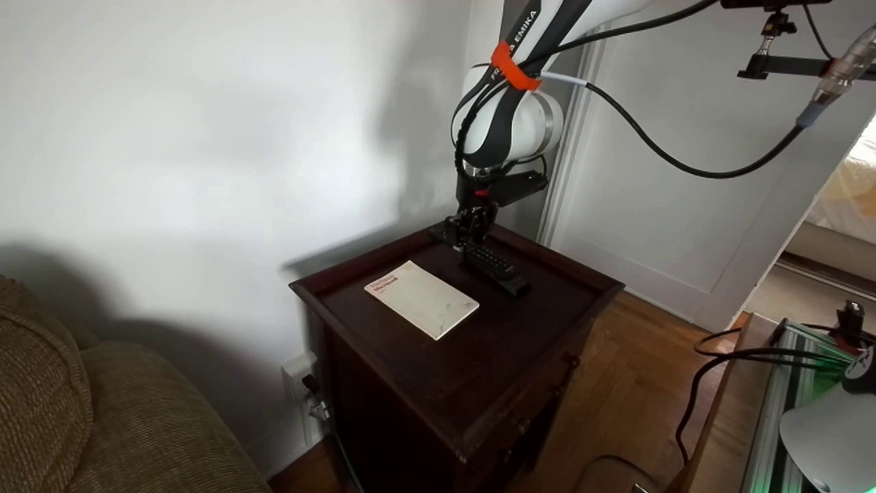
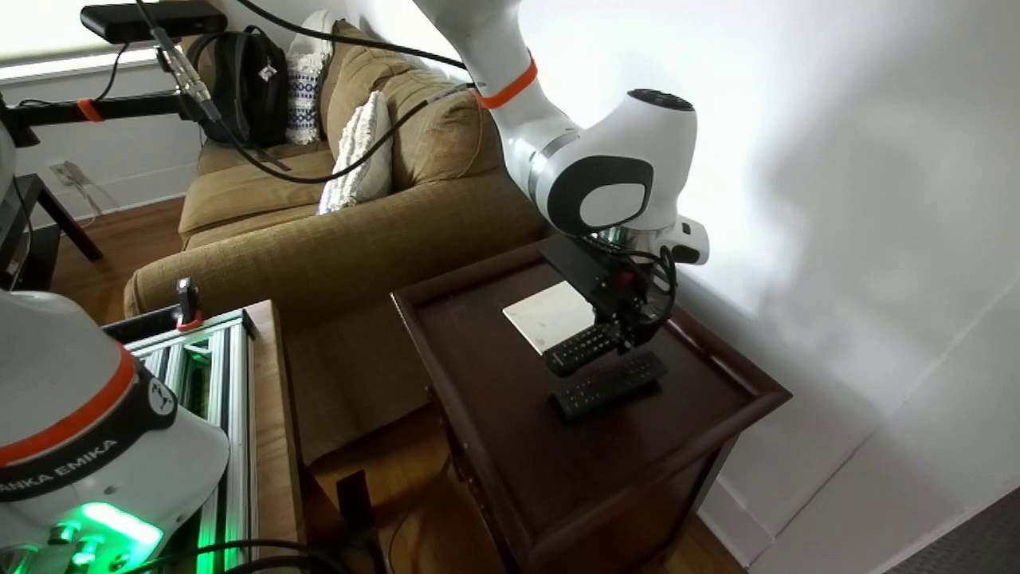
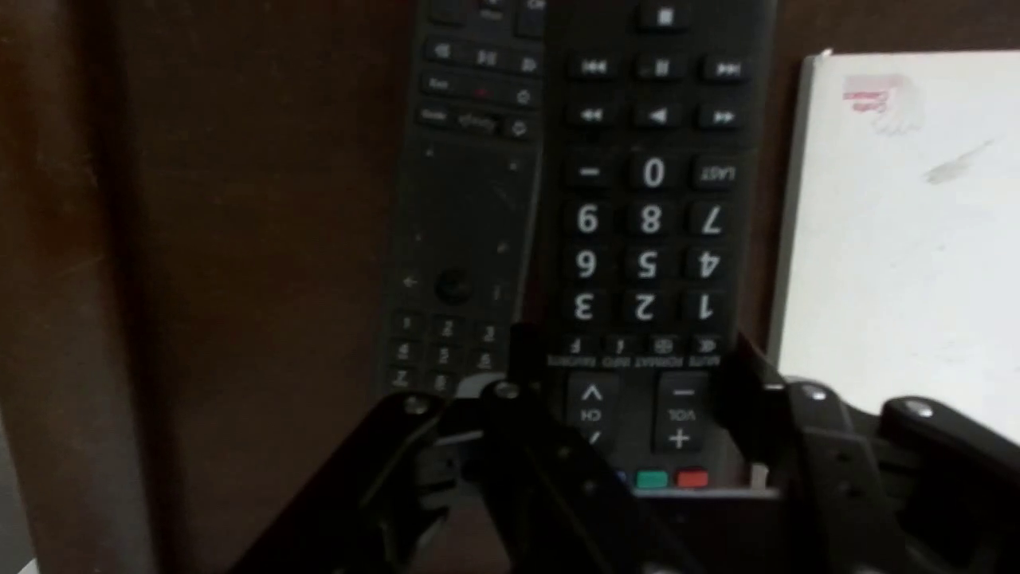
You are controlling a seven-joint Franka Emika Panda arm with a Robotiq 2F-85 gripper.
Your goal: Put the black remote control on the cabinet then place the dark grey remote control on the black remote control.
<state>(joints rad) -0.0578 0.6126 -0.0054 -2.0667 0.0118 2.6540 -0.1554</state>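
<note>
The reddish-brown cabinet stands against the wall; its top also shows in an exterior view and in the wrist view. One remote with small buttons lies flat on it. My gripper is shut on the other remote, with large white numbers, its fingers on both long sides. In an exterior view the gripper holds this remote a little above the top, beside and partly over the lying one. Both look very dark; which is black and which dark grey is unclear.
A white booklet lies on the cabinet top beside the remotes; it also shows in the wrist view. The top has a raised edge. A tan sofa and a white wall stand close by.
</note>
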